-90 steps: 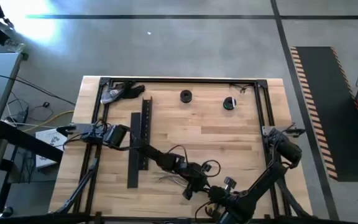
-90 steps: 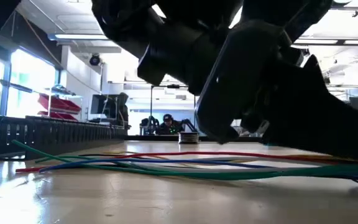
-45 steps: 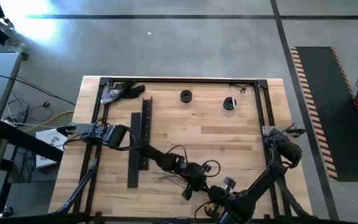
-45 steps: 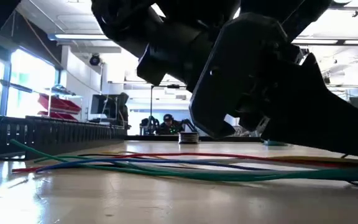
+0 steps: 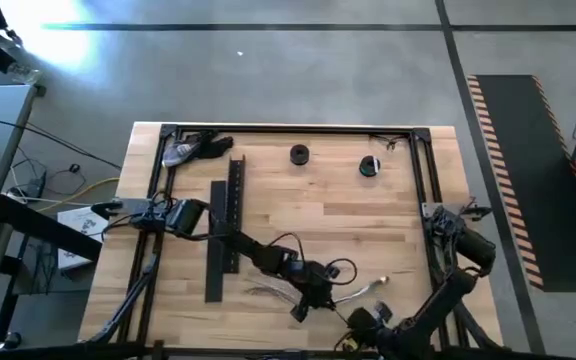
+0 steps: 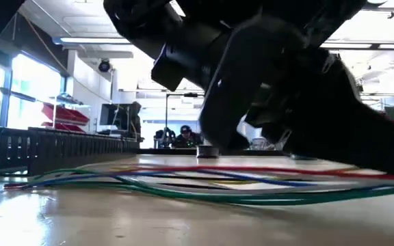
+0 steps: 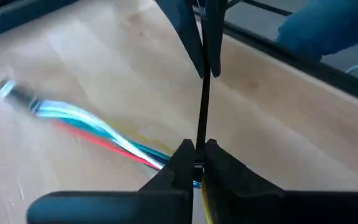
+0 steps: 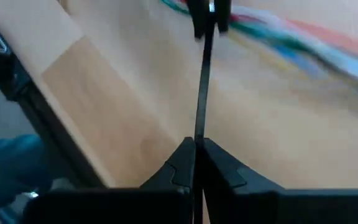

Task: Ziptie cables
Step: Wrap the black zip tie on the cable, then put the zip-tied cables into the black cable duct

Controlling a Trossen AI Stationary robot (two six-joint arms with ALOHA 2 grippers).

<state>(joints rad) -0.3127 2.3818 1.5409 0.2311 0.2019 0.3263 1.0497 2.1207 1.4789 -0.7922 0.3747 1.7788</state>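
Both grippers are pinching one thin black zip-tie strap [image 7: 201,106] — left gripper [image 7: 194,163], right gripper [image 8: 195,155] — pulling it taut, apparently cinching the thin multicoloured cables [image 7: 98,127].

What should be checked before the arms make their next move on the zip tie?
1. Left gripper clamped on the zip tie: ok, fingers shut on the strip.
2. Right gripper clamped on the other end: ok, fingers shut on it.
3. Zip tie straight between the two grippers: ok in both wrist views.
4. Zip tie looped around the cables: cannot tell; the cables run up to the left fingers, but the wrap is hidden.
5. Cables gathered into one bundle: not ok; the low view shows them fanned out on the table.
6. Black channel out of the way: ok, it lies apart from both grippers.
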